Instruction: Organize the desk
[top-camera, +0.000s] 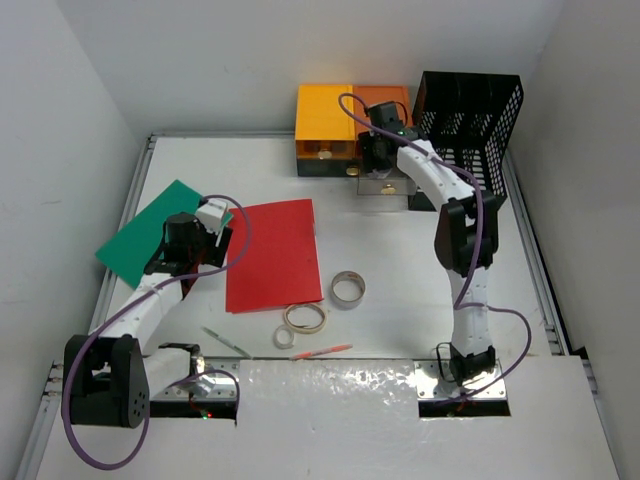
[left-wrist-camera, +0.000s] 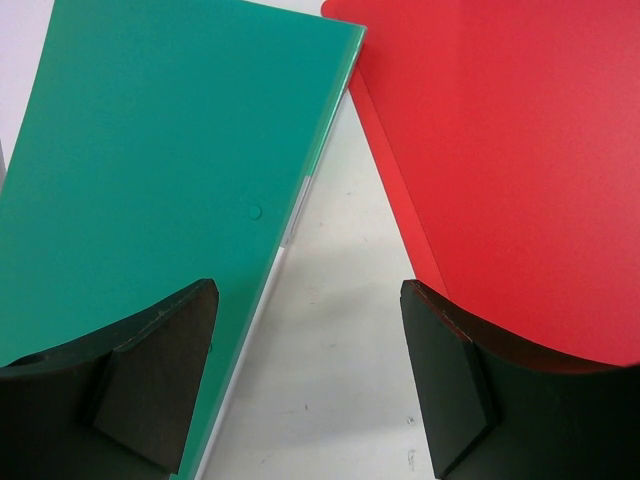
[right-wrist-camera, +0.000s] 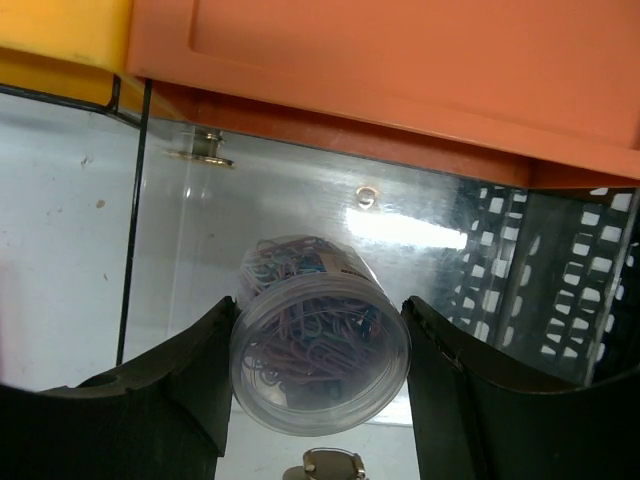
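The white counter (top-camera: 400, 250) fills the top view from the arms' bases to the far wall, with thin metal rails along its sides. At its far edge stands an orange-and-yellow drawer unit (top-camera: 350, 115), with a black mesh rack (top-camera: 468, 110) just beside it on the right. A clear drawer (top-camera: 385, 188) juts out below the orange half. The right claw (right-wrist-camera: 320, 310) is inside it, its fingers pressed against both sides of a clear jar of coloured paper clips (right-wrist-camera: 320, 350). The jar carries a label near its far rim, too blurred to read. The rack's mesh shows through the drawer's clear wall. On the left a green folder (top-camera: 150, 240) lies at an angle, and a red folder (top-camera: 272, 255) lies just beside it. The left claw (left-wrist-camera: 308, 300) hangs over the bare strip of counter between them, fingers apart and holding nothing. Nearer the bases are a grey tape roll (top-camera: 348, 288), a pale tape roll (top-camera: 305, 318), a green pen (top-camera: 226, 342) and an orange pen (top-camera: 322, 351). No writing can be read on anything.
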